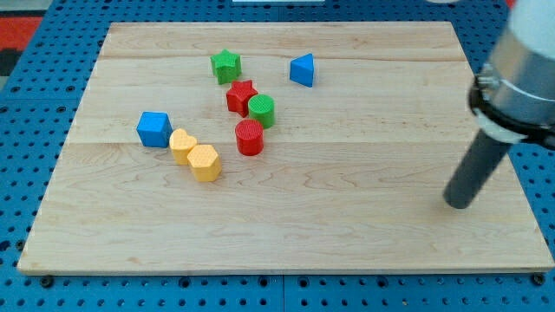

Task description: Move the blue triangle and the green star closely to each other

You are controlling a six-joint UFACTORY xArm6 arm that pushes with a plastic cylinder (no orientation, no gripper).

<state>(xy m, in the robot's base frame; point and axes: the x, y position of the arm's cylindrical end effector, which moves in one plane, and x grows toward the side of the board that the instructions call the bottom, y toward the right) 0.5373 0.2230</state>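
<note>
Task not complete: blue triangle (302, 70) near the worktop's (364, 234) top edge, right of centre; green star (225, 65) to its left at about the same height, a clear gap between them, not touching. Closing that gap remains, judged as most of the work.

No claw on this rig, so no open or closed state to record; only a dark rod. My tip (457, 205) down at the view's lower right, well apart from every block, nothing in contact.

Count, eight blocks:
- blue: 2, the triangle and a blue cube (154, 130) at the left
- green: 2, the star and a green cylinder (262, 111)
- red: 2, red star (241, 96), red cylinder (250, 138)
- yellow: 2, yellow heart (182, 145) touching yellow hexagon (205, 162)

Red star just below the green star, a likely obstacle if pushed downward
</note>
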